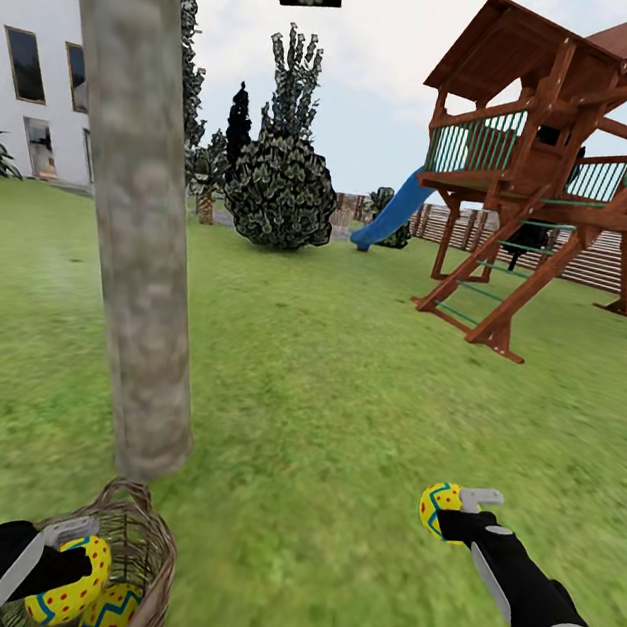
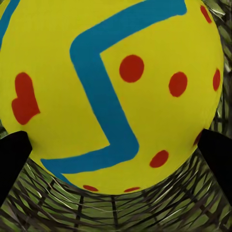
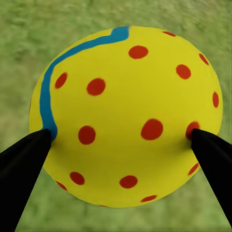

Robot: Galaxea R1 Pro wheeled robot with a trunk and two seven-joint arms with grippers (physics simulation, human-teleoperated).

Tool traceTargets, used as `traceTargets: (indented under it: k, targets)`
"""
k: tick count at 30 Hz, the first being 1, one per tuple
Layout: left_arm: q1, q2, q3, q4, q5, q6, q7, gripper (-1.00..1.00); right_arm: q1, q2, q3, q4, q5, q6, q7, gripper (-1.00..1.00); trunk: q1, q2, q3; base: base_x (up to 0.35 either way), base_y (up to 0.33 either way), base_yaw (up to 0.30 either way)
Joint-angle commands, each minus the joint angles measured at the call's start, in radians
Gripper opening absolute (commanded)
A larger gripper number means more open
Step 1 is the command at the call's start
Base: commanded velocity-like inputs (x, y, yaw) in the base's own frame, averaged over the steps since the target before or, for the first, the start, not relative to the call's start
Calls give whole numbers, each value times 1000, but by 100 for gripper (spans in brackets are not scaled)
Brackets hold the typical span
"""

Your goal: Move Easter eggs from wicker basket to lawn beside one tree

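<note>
Easter eggs are in both grippers. The right gripper (image 3: 121, 140) has its two dark fingertips (image 3: 26, 157) pressed against opposite sides of one egg (image 3: 128, 116), just below its widest girth, with blurred grass behind. From the head camera that egg (image 1: 441, 508) sits at the end of the right arm, held out over open lawn (image 1: 339, 409) and well apart from the trunk.

The left gripper (image 2: 116, 145) is closed the same way on a second egg (image 2: 111, 92), fingertips (image 2: 14, 154) touching its flanks low down, with wicker weave showing beneath. In the head view this egg (image 1: 67, 593) is held at the wicker basket's (image 1: 151, 541) mouth, and a third egg (image 1: 109, 613) lies just beside it inside the basket.

The basket stands touching or just beside the base of the tree (image 1: 135, 194), whose grey-brown mottled trunk rises out of the top of the view.

Judging by their look, the eggs are probably hard, smooth and light: little load for the arms, but rounded and slick, so a pinch off the middle could let one squirt out. The best hold is across the widest part, pads squarely opposite. Once set on grass an egg may roll a little, so it should be lowered until it touches before release, close to the trunk. Whether the shells would crack in a drop I cannot tell.
</note>
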Motion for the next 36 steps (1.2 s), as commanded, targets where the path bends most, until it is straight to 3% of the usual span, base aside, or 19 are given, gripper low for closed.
traceTargets:
  k: [1, 36]
  targets:
    - [0, 0, 3, -2, 6, 6, 0, -100, -1, -1, 6, -2, -8, 4, -3, -100, -4, 7, 2, 0, 0, 0]
    - [-1, 0, 2, -2, 3, 6, 0, -100, -1, 2, 6, -2, -8, 4, -4, -100, -138, 252, 112, 0, 0, 0]
